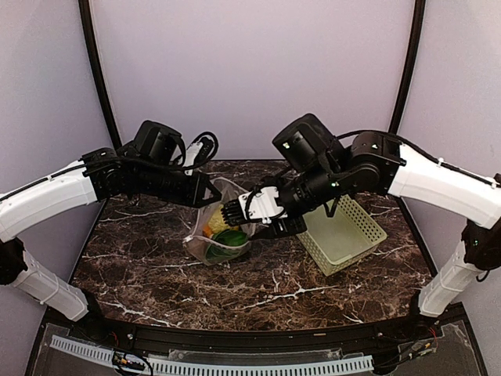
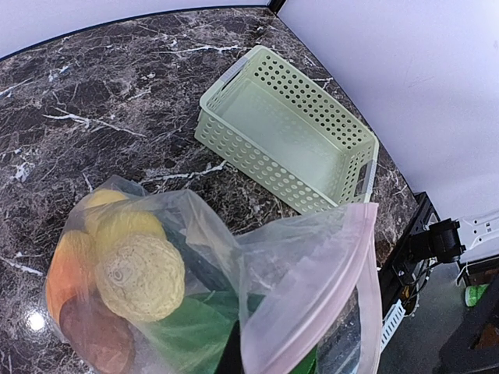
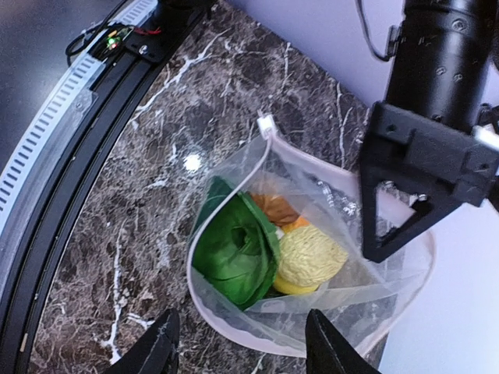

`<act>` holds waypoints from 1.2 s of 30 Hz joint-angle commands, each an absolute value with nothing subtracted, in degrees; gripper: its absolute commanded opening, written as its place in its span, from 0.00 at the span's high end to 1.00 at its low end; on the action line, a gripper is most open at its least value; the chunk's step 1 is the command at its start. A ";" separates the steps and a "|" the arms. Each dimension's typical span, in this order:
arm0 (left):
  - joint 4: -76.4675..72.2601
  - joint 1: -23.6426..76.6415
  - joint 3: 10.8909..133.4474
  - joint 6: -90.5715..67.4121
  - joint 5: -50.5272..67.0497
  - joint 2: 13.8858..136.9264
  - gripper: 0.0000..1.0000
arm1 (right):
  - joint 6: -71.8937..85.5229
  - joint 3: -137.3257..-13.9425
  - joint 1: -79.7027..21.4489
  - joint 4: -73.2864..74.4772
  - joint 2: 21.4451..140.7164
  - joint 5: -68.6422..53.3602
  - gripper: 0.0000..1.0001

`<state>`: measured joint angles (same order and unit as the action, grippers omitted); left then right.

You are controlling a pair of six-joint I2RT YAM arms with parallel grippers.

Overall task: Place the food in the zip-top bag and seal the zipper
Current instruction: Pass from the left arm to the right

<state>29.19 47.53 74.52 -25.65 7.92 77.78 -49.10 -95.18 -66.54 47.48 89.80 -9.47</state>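
Observation:
The zip-top bag (image 1: 210, 235) stands open on the marble table with the food inside: a green bok choy (image 3: 234, 249), a pale yellow lemon (image 3: 310, 257), an orange piece (image 3: 295, 224) and something brown (image 3: 273, 206). My left gripper (image 1: 208, 190) is shut on the bag's far rim and holds it up; its black finger (image 3: 405, 210) shows in the right wrist view. The pinkish zipper (image 2: 347, 284) curves along the raised mouth edge. My right gripper (image 3: 242, 347) hangs open just above the bag's near rim, with a fingertip (image 3: 160, 339) on either side of it.
A light-green lattice basket (image 1: 344, 231) stands to the right of the bag, with nothing in it (image 2: 288, 132). The table's front rail with a white cable strip (image 3: 54, 132) runs along the near edge. Dark poles and pale walls close the back.

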 commanded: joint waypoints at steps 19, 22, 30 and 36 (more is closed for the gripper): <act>29.35 47.61 74.96 -24.53 8.26 78.18 0.99 | -52.21 -92.60 -70.30 49.63 99.66 2.15 0.84; 29.34 47.63 75.24 -24.40 8.56 78.36 0.99 | -51.99 -94.84 -70.47 49.91 99.45 3.80 1.00; 29.84 47.64 78.01 -22.61 14.31 79.85 0.99 | -52.21 -104.11 -70.45 50.52 95.21 2.04 1.00; 27.40 47.64 78.23 -22.76 15.63 78.89 0.99 | -50.42 -99.25 -70.42 50.89 95.88 2.82 1.00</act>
